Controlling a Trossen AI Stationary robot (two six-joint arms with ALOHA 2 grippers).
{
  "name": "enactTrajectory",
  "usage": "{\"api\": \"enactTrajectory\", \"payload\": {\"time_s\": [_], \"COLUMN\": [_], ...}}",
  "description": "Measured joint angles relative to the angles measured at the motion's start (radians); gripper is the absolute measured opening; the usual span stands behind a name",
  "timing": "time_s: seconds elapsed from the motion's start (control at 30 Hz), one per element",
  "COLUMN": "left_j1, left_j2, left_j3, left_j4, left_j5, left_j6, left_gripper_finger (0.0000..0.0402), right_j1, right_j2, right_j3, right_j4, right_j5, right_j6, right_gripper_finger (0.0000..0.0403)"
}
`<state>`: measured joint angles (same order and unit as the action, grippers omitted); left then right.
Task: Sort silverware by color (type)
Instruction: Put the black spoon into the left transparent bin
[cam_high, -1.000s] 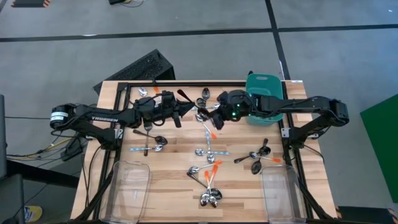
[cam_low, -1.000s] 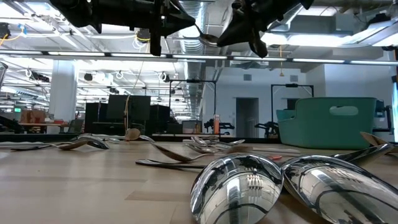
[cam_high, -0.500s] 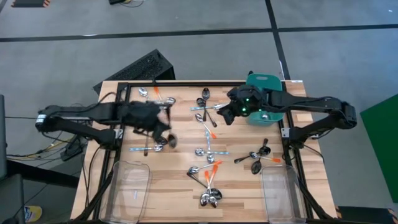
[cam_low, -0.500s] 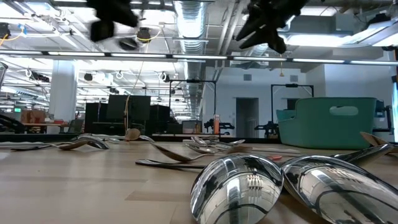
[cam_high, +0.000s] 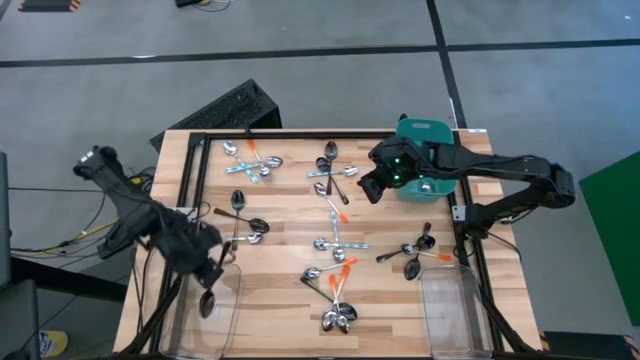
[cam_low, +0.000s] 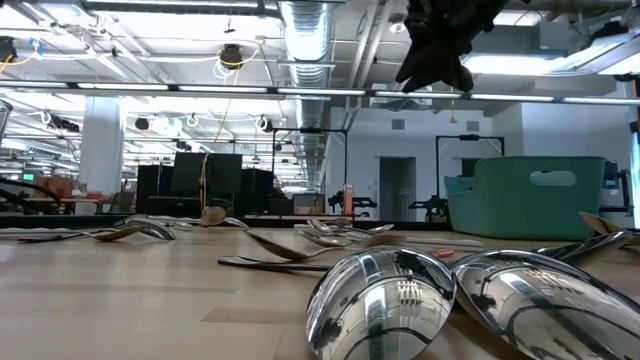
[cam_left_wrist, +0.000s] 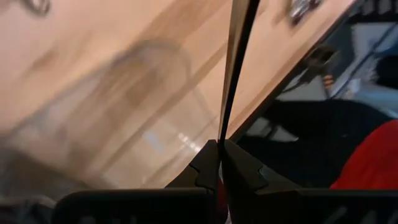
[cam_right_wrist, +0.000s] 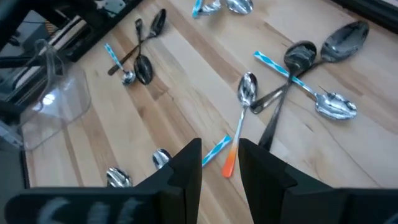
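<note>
Progress: early, by my read. Nearly all the silverware (cam_high: 335, 245) lies loose on the table (cam_high: 290, 205); sorting mostly left to do.

Spoon clusters, high view:
- upper left of tabletop: small group w/ orange + blue handles (cam_high: 250, 160)
- upper centre: group beside the R gripper (cam_high: 333, 172)
- centre left: dark-handled pair + blue one (cam_high: 242, 225)
- centre: crossed blue-handled spoons (cam_high: 335, 243)
- lower centre: orange-handled bunch, bowls toward bottom edge (cam_high: 338, 295)
- centre right: mixed dark/orange group (cam_high: 415, 255)

Colours are mixed in most clusters, so no sorted piles on the wood that I can make out.

Containers:
- L clear bin (cam_high: 208, 305), lower left of frame: appears empty apart from the spoon hanging over it; a small pale glint on its floor, can't tell what.
- R clear bin (cam_high: 452, 308), lower right: nothing visible inside.
- teal tub (cam_high: 425, 160), upper right, partly under R arm: contents not visible.

Tools:
- left gripper (cam_high: 205, 268): over the L bin's top edge, fingers pinched fully together on a dark-handled spoon (cam_high: 207, 298). Wrist view shows the thin handle (cam_left_wrist: 235, 56) running out from between closed fingertips, bin below. Judgement: about to drop the first dark one here.
- right gripper (cam_high: 370, 186): raised above upper-centre group, next to the tub. Fingers parted about a third, nothing between them; wrist view looks down on an orange-handled spoon (cam_right_wrist: 239, 118) in the gap.

Left to do: release the carried spoon, then practically all others.
</note>
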<state>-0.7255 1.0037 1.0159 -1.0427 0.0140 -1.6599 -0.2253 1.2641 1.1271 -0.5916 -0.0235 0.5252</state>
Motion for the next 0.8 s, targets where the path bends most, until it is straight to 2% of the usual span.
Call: {"api": "enactTrajectory", "payload": {"time_s": [0.2,0.3,0.43,0.8], "left_j1": [-0.117,-0.149,-0.172,-0.192], "left_j2": [0.043,0.044,0.044,0.044], "left_j3": [-0.106,-0.156,-0.198,-0.288], "left_j4": [0.099,0.175,0.218,0.246], "left_j5": [0.078,0.075,0.051,0.087], "left_j6": [-0.165,-0.216,-0.271,-0.34], "left_gripper_finger": [0.0,0.0,0.0,0.0], "right_j1": [-0.008,-0.007,0.0,0.058], "right_j2": [0.0,0.0,0.0,0.0], "right_j3": [0.0,0.0,0.0,0.0], "right_j4": [0.001,-0.002,-0.032,-0.153], "right_j5": [0.003,0.002,0.0,0.056], "right_j6": [-0.029,-0.044,-0.059,-0.064], "right_gripper_finger": [0.0129,0.0129,0.0129,0.0129]}}
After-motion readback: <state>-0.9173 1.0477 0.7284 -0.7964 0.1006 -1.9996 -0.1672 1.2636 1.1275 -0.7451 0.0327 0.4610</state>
